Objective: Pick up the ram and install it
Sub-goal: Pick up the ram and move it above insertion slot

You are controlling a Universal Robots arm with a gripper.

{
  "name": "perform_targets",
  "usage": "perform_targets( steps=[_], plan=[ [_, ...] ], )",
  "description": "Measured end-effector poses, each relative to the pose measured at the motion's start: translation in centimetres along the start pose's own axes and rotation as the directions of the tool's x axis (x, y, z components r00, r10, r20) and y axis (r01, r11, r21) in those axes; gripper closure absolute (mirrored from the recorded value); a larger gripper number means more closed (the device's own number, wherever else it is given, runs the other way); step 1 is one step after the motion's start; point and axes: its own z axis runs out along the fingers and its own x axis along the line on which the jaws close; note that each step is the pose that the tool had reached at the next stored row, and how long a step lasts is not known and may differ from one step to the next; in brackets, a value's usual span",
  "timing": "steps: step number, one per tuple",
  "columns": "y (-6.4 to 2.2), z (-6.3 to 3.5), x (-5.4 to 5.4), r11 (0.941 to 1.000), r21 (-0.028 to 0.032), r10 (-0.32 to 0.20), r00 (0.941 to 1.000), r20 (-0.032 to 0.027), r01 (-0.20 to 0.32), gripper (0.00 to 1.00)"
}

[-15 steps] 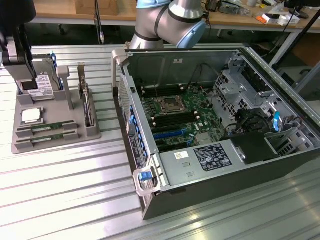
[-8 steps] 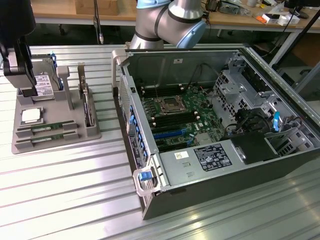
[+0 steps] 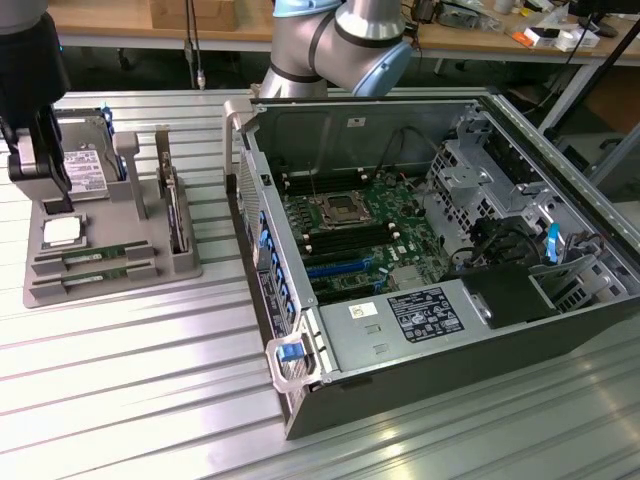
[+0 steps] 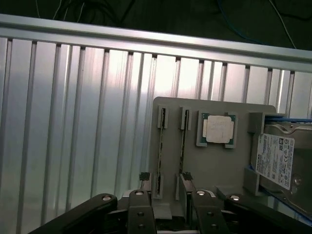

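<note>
**Bench scene with the end effector over the parts tray.** The end effector (image 3: 50,190) of the arm hangs above the grey parts tray (image 3: 40,295). The tray sits on the ribbed aluminium bench (image 3: 130,400), at nine o'clock from the open computer case (image 3: 300,400) as the exterior view shows it. The fingers (image 4: 141,214) are partly open and hold nothing.

The ram (image 3: 95,258) stands on its long edge in a slot of the tray, at about six o'clock from the square silver processor chip (image 3: 62,232). A second ram stick (image 3: 93,276) lies parallel in the next slot, just beside the first and nearer the tray's front edge.

In the wrist view both sticks run lengthwise away from the fingers. Their near ends appear to lie between the two fingertips, though it cannot be told which stick the end effector is centred on.

The hard drive (image 3: 85,160), with its white label, stands in the tray at twelve o'clock from the processor chip, partly behind the end effector. Inside the case the green motherboard (image 3: 350,235) lies exposed, with the processor socket (image 3: 335,210) at about eleven o'clock from its middle.
</note>
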Motion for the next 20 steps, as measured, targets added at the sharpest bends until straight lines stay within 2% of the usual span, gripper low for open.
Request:
perform_targets(
  steps=[10,11,15,20],
  plan=[
    [0.3,2.29,0.0,1.0,-0.0001,-0.001,1.0,-0.0001,0.001,0.64],
    [0.19,2.87,0.1,1.0,0.0,-0.001,1.0,-0.0001,0.001,0.64],
    [-0.5,4.01,0.2,1.0,0.0002,-0.001,1.0,0.0001,0.001,0.64],
    [-0.65,5.01,0.3,1.0,0.0,-0.001,1.0,0.0,0.001,0.64]
  ],
)
